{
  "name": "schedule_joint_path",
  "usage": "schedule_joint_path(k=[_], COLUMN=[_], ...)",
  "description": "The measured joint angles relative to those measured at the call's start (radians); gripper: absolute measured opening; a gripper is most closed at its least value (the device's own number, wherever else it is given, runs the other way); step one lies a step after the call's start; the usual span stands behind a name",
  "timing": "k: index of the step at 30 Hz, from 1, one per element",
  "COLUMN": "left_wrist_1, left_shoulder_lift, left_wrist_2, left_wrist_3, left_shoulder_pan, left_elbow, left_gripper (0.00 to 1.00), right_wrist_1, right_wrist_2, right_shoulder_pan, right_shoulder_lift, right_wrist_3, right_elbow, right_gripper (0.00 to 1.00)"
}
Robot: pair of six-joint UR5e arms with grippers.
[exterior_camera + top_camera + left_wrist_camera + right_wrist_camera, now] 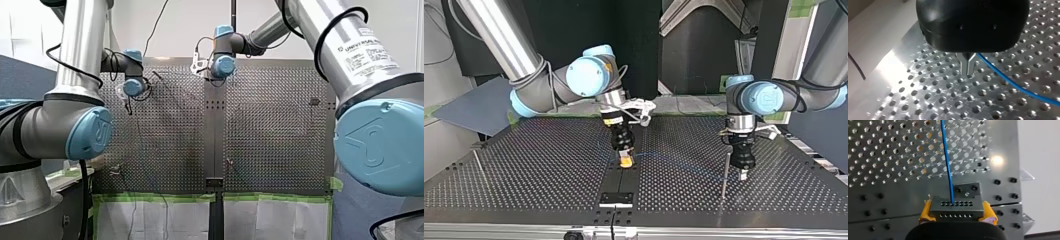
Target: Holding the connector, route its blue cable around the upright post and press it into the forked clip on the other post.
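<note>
Connector (pixel 956 209): dark grey rectangular block with two rows of small holes on its face, clamped at both ends between the yellow pads (pixel 926 211) of my right gripper (pixel 957 213), which is closed tight on it. Thin blue cable (pixel 946 162): leaves one hole in the connector's upper row and runs straight ahead of that gripper, over the silver perforated metal table (pixel 885 157). In the top view the connector sits low over the table's middle seam, near the view's centre. The cable shows only faintly there, running toward the view's right. My left gripper (pixel 967 71): black body, two slim metal fingers (pixel 964 63) set together with only a hairline slit between them. Nothing shows between the tips, which hang just over the table. The blue cable passes just beside these fingers and slants away across the holes; whether it touches them cannot be told. Thin upright metal post (pixel 725 172): stands on the table just beside my left gripper, between it and my right gripper. Second thin post (pixel 479 167): stands well apart, near the table's edge at the top view's left, leaning slightly; its tip is too small to make out.
</note>
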Motion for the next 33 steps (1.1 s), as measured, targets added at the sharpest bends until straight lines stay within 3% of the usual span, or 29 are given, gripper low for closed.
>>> schedule_joint_path(k=[12, 13, 14, 15, 17, 18, 19, 20, 21, 22, 33], left_wrist_1=[-0.018, -0.02, -0.02, -0.021, -0.022, -0.024, -0.028, -0.032, -0.038, -0.046, -0.084], left_shoulder_lift=[-0.072, -0.078, -0.082, -0.084, -0.087, -0.087, -0.088, -0.088, -0.088, -0.088, -0.088], left_wrist_2=[-0.003, -0.004, -0.004, -0.003, 0.004, 0.007, 0.008, 0.008, 0.008, 0.006, -0.002], left_wrist_3=[0.011, 0.014, 0.017, 0.021, 0.026, 0.026, 0.024, 0.02, 0.015, 0.006, -0.045], left_shoulder_pan=[0.0, 0.0, 0.0, 0.0, 0.0, 0.0, 0.0, 0.0, 0.0, 0.0, 0.0], left_elbow=[-0.003, -0.004, -0.005, -0.005, -0.006, -0.006, -0.006, -0.006, -0.006, -0.006, -0.006], left_gripper=[0.02, 0.13, 0.33, 0.33, 0.63, 0.63, 0.84, 0.94, 0.94, 1.0, 1.0], right_wrist_1=[0.054, 0.054, 0.053, 0.053, 0.047, 0.044, 0.039, 0.033, 0.027, 0.021, -0.069], right_wrist_2=[0.028, 0.031, 0.034, 0.037, 0.042, 0.043, 0.044, 0.045, 0.046, 0.046, 0.065], right_shoulder_pan=[0.001, 0.002, 0.002, 0.003, 0.003, 0.003, 0.003, 0.004, 0.004, 0.004, -0.009], right_shoulder_lift=[0.052, 0.053, 0.053, 0.054, 0.054, 0.054, 0.054, 0.054, 0.054, 0.054, 0.056], right_wrist_3=[-0.012, -0.013, -0.015, -0.016, -0.019, -0.019, -0.02, -0.02, -0.02, -0.02, -0.019], right_elbow=[0.022, 0.026, 0.034, 0.04, 0.058, 0.067, 0.075, 0.088, 0.098, 0.107, 0.223], right_gripper=[0.0, 0.0, 0.0, 0.0, 0.0, 0.0, 0.0, 0.0, 0.0, 0.0, 0.0])
